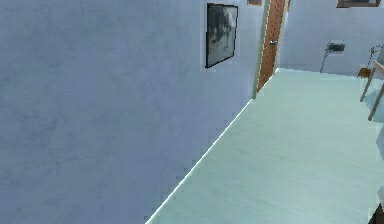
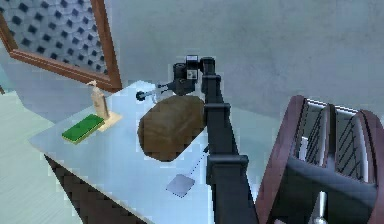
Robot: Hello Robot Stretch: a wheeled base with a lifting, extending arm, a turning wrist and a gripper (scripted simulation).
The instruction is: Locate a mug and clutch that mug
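Observation:
In the arm side view the dark arm (image 2: 222, 140) rises from the bottom edge over a white countertop (image 2: 120, 150). The gripper (image 2: 146, 96) reaches toward the view's left, just above a brown loaf of bread (image 2: 170, 128) lying on the counter. I cannot tell whether the gripper holds anything. A flat green thing (image 2: 83, 127) lies at the counter's left end, beside a cream-coloured soap pump bottle (image 2: 97, 100).
A dark red toaster (image 2: 325, 160) stands at the counter's right, close to the arm. A small grey square (image 2: 180, 185) lies near the counter's front edge. A wood-framed lattice window (image 2: 60, 40) hangs behind. Ahead runs a hallway with a framed picture (image 1: 221, 35), a wooden door (image 1: 268, 45) and pale floor (image 1: 290, 150).

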